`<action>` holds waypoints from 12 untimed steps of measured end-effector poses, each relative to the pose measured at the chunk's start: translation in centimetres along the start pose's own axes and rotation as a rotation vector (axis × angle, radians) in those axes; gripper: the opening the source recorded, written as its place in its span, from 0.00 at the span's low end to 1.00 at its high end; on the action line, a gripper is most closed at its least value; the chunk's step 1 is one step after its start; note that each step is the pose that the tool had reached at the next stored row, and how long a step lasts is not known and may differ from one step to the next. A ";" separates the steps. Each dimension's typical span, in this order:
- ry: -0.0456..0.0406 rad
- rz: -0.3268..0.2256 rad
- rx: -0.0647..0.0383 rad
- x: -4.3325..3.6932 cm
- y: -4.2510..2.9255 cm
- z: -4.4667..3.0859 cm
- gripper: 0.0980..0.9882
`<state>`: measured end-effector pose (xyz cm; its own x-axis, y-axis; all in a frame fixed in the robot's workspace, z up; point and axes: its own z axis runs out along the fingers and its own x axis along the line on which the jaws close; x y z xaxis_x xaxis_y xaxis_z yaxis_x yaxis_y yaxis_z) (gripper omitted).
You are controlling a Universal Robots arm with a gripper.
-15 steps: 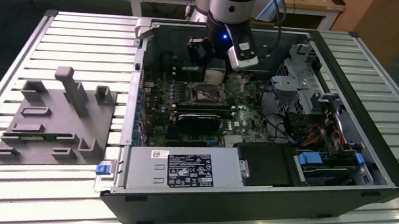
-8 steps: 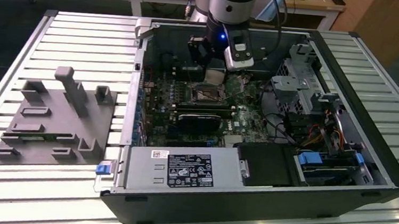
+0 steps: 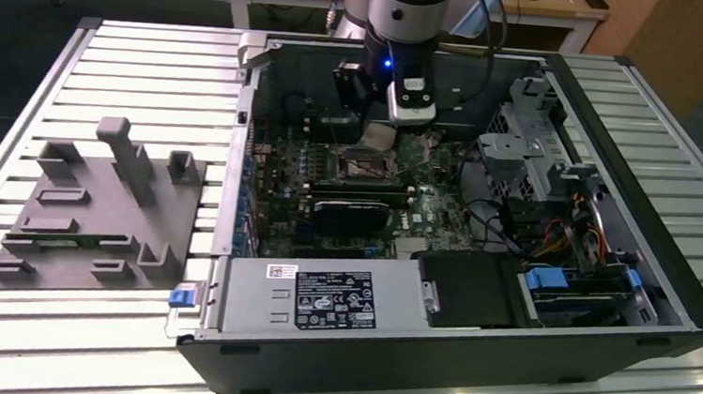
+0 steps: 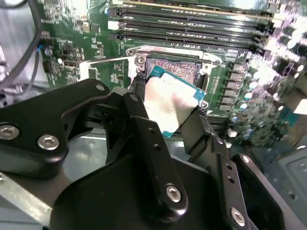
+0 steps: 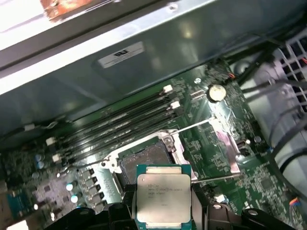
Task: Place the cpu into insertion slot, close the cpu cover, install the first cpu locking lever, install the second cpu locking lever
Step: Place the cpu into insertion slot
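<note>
**A:** Gripper [image 4: 168,114], what's its state?

**B:** Closed on the cpu [image 5: 163,194]. The fingers pinch two opposite edges, probably to keep the underside untouched, and the metal top faces up.

**A:** Where is the chip?

**B:** In the air, just short of the insertion slot [image 5: 144,160] and near the memory slots [image 5: 115,120] — not seated.

**A:** Is the slot reachable?

**B:** It looks so. The cpu cover [image 5: 225,141] lies swung open beside it and a thin locking lever [image 5: 192,127] looks unhooked — so the dark centre is exposed.

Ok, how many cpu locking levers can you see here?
2. One locking lever runs beside the memory slots; the other lies on the insertion slot's opposite side.
</note>
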<state>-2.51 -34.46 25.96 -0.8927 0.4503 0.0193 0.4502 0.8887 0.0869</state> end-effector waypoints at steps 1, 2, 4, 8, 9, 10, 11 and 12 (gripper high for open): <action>-0.0016 0.018 0.000 0.00 0.00 0.01 0.50; -0.0031 0.036 -0.001 0.00 0.00 0.02 0.50; -0.0064 0.073 -0.001 0.00 0.00 0.04 0.50; -0.0127 0.145 -0.003 0.00 -0.01 0.08 0.50; -0.0142 0.163 -0.003 0.00 -0.01 0.09 0.50; -0.0158 0.181 -0.004 0.00 -0.01 0.10 0.50; -0.0174 0.199 -0.004 0.00 -0.01 0.11 0.50; -0.0191 0.218 -0.004 0.00 -0.01 0.13 0.50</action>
<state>-2.51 -34.46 25.83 -0.7735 0.6335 0.0193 0.6325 0.7697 0.0870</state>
